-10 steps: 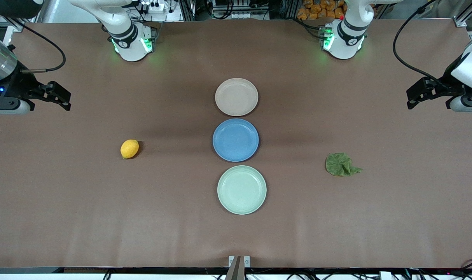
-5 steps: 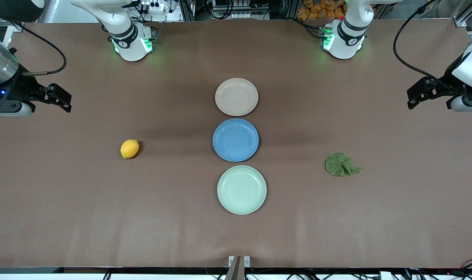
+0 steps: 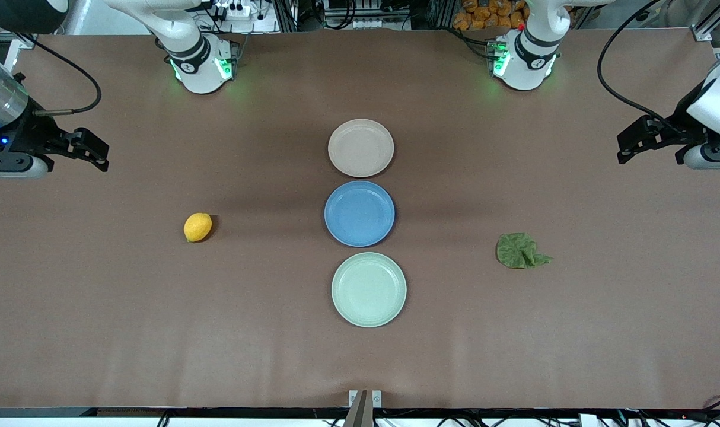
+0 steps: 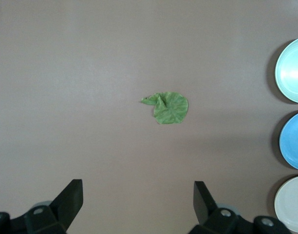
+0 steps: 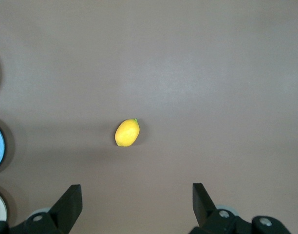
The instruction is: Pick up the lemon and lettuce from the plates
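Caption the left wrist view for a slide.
Open left gripper above the brown table, lettuce lying on it beside three empty plates.

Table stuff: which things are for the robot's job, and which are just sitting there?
For the job:
- lemon, on the bare table
- lettuce, on the bare table
- beige-pink plate, empty
- mint green plate, empty
- left hand and right hand, both open, up over the table's ends

Just sitting there:
- blue plate, empty, between the other two

a brown table (image 3: 158, 332) under even light, with cables (image 3: 360, 12) and equipment racks along its edge.
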